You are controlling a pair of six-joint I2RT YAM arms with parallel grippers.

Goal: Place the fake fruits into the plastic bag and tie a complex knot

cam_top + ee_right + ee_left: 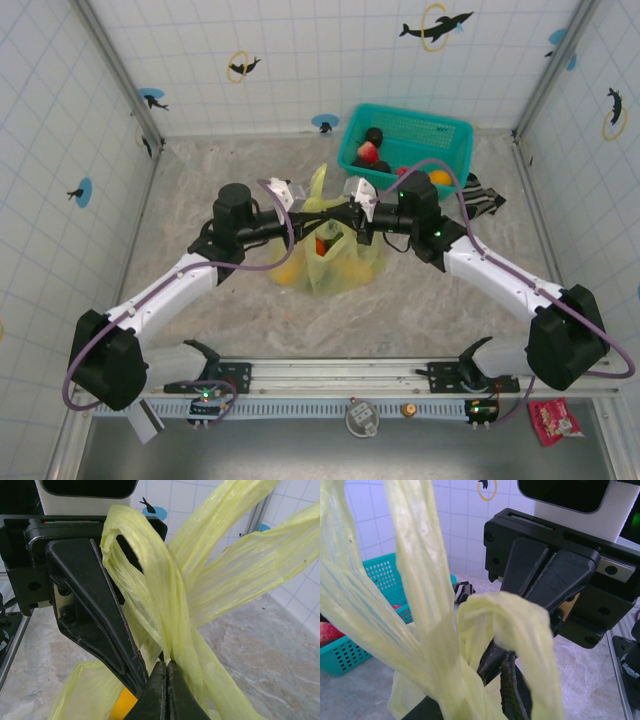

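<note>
Top external view: the marbled table (420,310) carries the plastic bag (345,268) at its middle, slumped below the two arms' meeting wrists, its yellow-green handles standing up between them. Behind it and to the right, apart from the bag's body, sits the teal basket (425,128), and a striped cloth (486,196) lies just beside the basket's right corner. The left gripper (303,208) and right gripper (347,210) face each other over the bag's mouth, close together. In the right wrist view the right gripper's fingers are pressed together with a handle strap running into their seam (clamped on the bag, then). The left gripper's one visible finger (92,610) stands just beside that strap, its partner hidden behind the film, but the gripper is opening, not grasping. In the left wrist view a handle folds over in a loop in front of the right gripper. The fake fruits (322,245) are split: an orange-red one and a yellow one (284,272) show through the bag, while a dark brown (373,135), a red (366,153) and an orange one (440,179) lie in the basket.
</note>
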